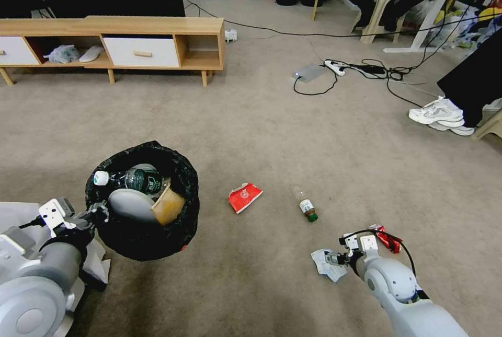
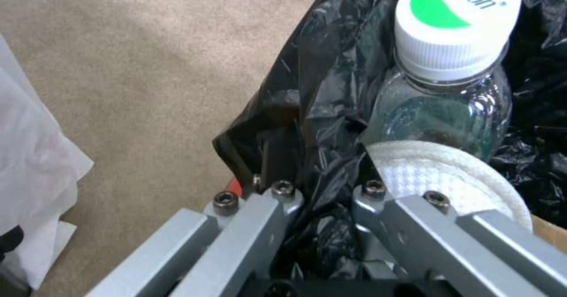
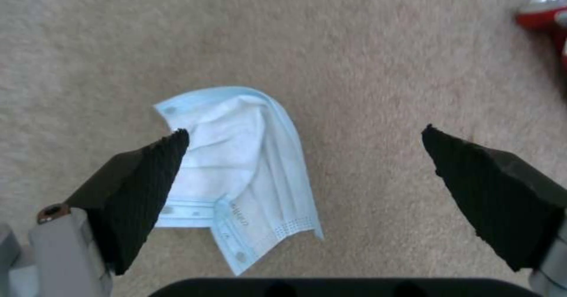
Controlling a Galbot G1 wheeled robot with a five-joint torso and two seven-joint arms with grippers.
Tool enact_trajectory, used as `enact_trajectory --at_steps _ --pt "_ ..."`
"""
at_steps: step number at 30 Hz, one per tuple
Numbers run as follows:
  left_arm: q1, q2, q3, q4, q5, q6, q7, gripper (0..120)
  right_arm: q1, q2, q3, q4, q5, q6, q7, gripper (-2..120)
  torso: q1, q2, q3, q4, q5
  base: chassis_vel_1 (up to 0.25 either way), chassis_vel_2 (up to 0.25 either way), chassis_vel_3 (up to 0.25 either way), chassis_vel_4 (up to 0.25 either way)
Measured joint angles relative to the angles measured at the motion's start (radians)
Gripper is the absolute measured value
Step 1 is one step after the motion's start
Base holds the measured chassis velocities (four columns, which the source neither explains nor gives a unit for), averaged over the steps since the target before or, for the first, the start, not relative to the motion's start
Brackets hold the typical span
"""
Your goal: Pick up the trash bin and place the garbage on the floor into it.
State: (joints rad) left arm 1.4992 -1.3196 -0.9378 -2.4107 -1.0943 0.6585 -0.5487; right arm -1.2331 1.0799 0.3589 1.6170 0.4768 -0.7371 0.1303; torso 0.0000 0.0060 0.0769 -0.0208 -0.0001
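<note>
Your left gripper [image 1: 100,212] has its jaws clamped on the trash bin [image 1: 142,198] rim, near left, lifted off the floor [image 1: 293,133]. Your right gripper [image 3: 304,166] hangs over a crumpled face mask [image 3: 242,177], near right, jaws spread wide; red carton [image 1: 244,196] and small bottle [image 1: 305,205] lie between.

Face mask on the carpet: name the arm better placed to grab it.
Right. The right pincer hangs open directly over the face mask on the carpet, while the left pincer is clamped on the trash bin rim.

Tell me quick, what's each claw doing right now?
Left claw: shut on the trash bin rim, holding it.
Right claw: open, empty, over a face mask on the floor.
</note>
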Motion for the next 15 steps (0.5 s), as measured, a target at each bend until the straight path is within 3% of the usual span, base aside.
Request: enact_trajectory --at_steps 11,15 --pt "-0.003 0.001 0.0 0.007 0.002 0.0 0.001 4 0.05 0.059 -0.04 -0.117 -0.039 0.001 -0.072 99 0.0 0.0 0.0 0.0001 0.0 0.0 0.0 0.0 0.0" --pt "-0.003 0.001 -0.001 0.007 0.002 0.0 0.001 4 0.063 0.087 -0.056 -0.149 -0.066 0.003 -0.081 85 0.0 0.0 0.0 0.0001 0.0001 0.0 0.0 0.0 0.0"
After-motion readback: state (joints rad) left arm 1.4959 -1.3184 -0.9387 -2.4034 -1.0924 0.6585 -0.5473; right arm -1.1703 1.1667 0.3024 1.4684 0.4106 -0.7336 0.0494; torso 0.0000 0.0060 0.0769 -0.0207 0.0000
